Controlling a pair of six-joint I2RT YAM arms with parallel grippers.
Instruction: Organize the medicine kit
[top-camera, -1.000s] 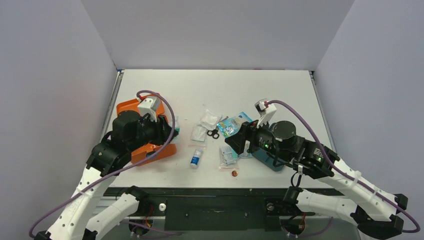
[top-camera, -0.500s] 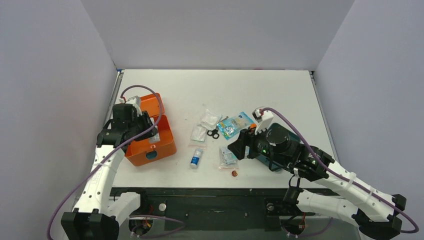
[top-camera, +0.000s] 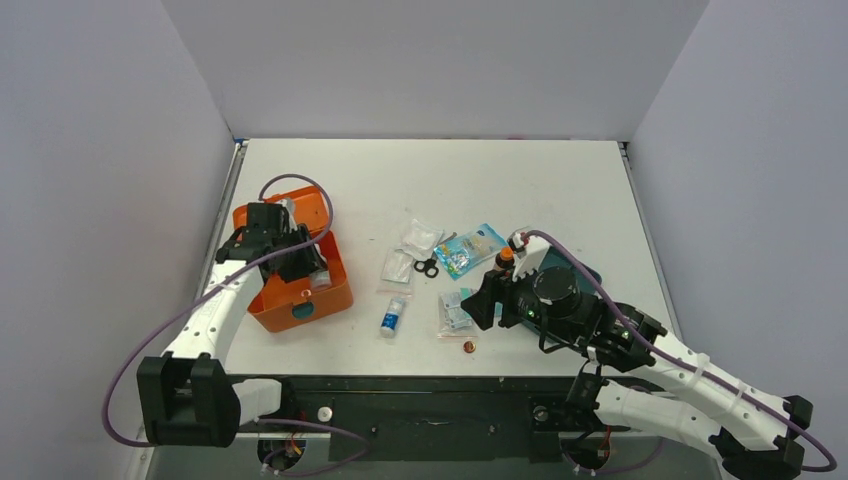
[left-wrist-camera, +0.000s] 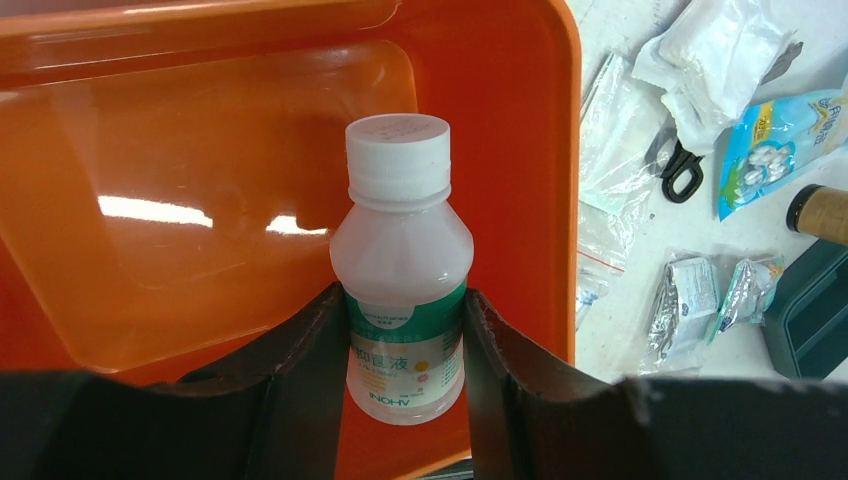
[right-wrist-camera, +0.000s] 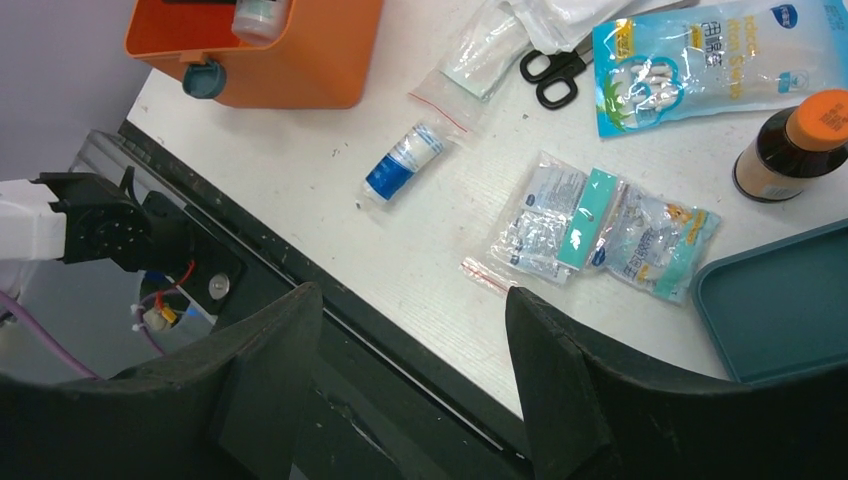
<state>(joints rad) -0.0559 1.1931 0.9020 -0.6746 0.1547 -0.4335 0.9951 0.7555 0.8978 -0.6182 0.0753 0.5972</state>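
Observation:
The medicine kit (top-camera: 296, 298) is an open orange box at the table's left, with a teal latch on its front. My left gripper (top-camera: 306, 262) reaches into it. It is shut on a white bottle (left-wrist-camera: 404, 262) with a green label and a white cap, held tilted inside the kit (left-wrist-camera: 200, 200). The left fingers (left-wrist-camera: 305, 360) press on both sides of the label. My right gripper (right-wrist-camera: 412, 300) is open and empty over the table's near edge, right of centre (top-camera: 482, 298). The kit also shows in the right wrist view (right-wrist-camera: 300, 60).
Loose items lie mid-table. They are a blue tube (right-wrist-camera: 400, 162), black scissors (right-wrist-camera: 550, 75), a blue swab packet (right-wrist-camera: 700, 60), a brown bottle with an orange cap (right-wrist-camera: 795, 145), clear sachet bags (right-wrist-camera: 600, 225) and white packets (top-camera: 420, 238). A teal tray (right-wrist-camera: 790, 310) sits right. A coin (top-camera: 467, 346) lies near the front edge.
My left arm has swung back over the kit, and the white bottle now sits down inside it. My right arm has drawn toward the near edge, uncovering the brown bottle.

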